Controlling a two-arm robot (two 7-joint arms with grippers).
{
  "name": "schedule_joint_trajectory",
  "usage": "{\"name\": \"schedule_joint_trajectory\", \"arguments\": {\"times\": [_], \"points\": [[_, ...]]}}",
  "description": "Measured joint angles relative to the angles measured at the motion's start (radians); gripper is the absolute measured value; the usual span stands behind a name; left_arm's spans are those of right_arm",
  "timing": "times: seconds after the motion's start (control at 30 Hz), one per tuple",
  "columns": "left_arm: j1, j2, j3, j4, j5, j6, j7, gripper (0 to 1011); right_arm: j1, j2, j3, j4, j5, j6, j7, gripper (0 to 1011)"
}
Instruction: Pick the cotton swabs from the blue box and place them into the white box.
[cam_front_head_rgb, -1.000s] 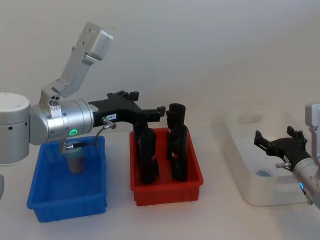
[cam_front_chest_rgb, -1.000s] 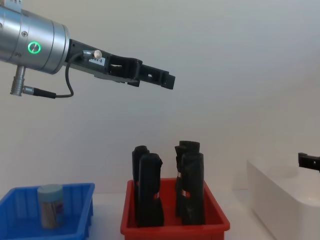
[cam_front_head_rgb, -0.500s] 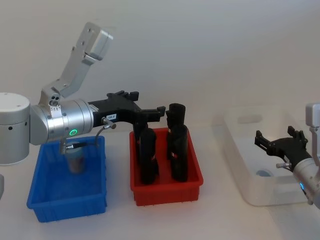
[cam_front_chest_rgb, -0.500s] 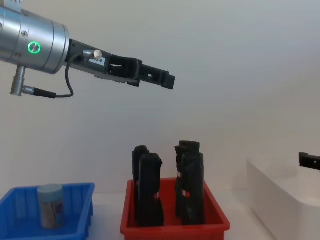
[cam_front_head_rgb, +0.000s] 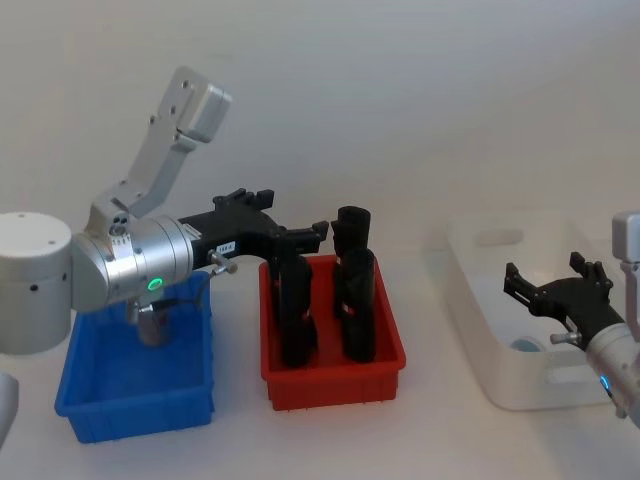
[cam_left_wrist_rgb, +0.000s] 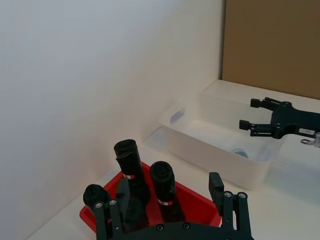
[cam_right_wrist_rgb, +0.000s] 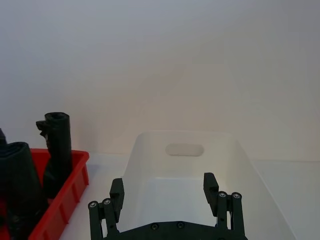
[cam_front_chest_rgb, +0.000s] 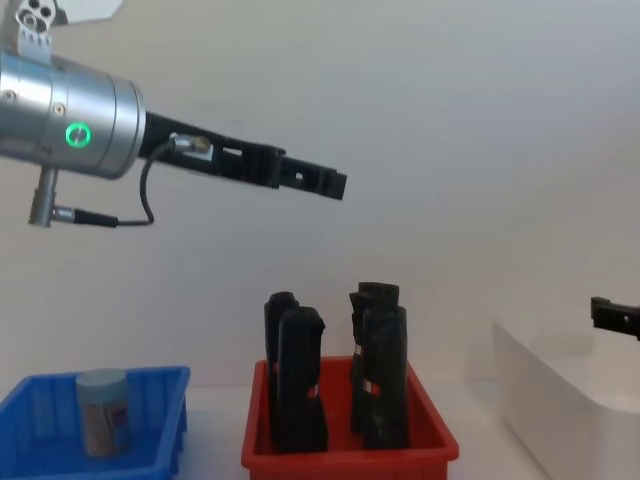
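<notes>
One jar of cotton swabs (cam_front_head_rgb: 151, 325) with a pale lid stands upright in the blue box (cam_front_head_rgb: 130, 395), partly behind my left arm; the chest view shows the jar (cam_front_chest_rgb: 102, 412) at the box's (cam_front_chest_rgb: 160, 425) back. My left gripper (cam_front_head_rgb: 292, 215) hangs open and empty, high above the red bin, pointing away from the blue box (cam_left_wrist_rgb: 165, 202). A pale blue lid (cam_front_head_rgb: 527, 346) lies inside the white box (cam_front_head_rgb: 470, 300) at the right. My right gripper (cam_front_head_rgb: 545, 275) hovers open over that box's near end, holding nothing (cam_right_wrist_rgb: 164, 190).
Between the two boxes sits a red bin (cam_front_head_rgb: 335, 375) holding several tall black objects (cam_front_head_rgb: 355, 300) that stand well above its rim. A plain wall rises close behind the table. Bare table lies in front of the bins.
My left arm has shifted slightly toward me and lower, its gripper still open above the red bin. The right gripper has stayed at about the same height. The jar has not moved.
</notes>
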Motion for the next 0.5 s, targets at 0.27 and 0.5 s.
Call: {"name": "schedule_joint_trajectory", "arguments": {"times": [0.27,0.5], "points": [[0.055,0.004,0.023,-0.012,0.019,-0.099,0.092,1004,-0.068,0.02,-0.01,-0.101,0.008,-0.016,0.017,1002],[0.106,0.008,0.045,-0.023,0.036,-0.192,0.178,1004,-0.136,0.041,-0.02,-0.201,0.016,-0.033,0.033,1002]]}}
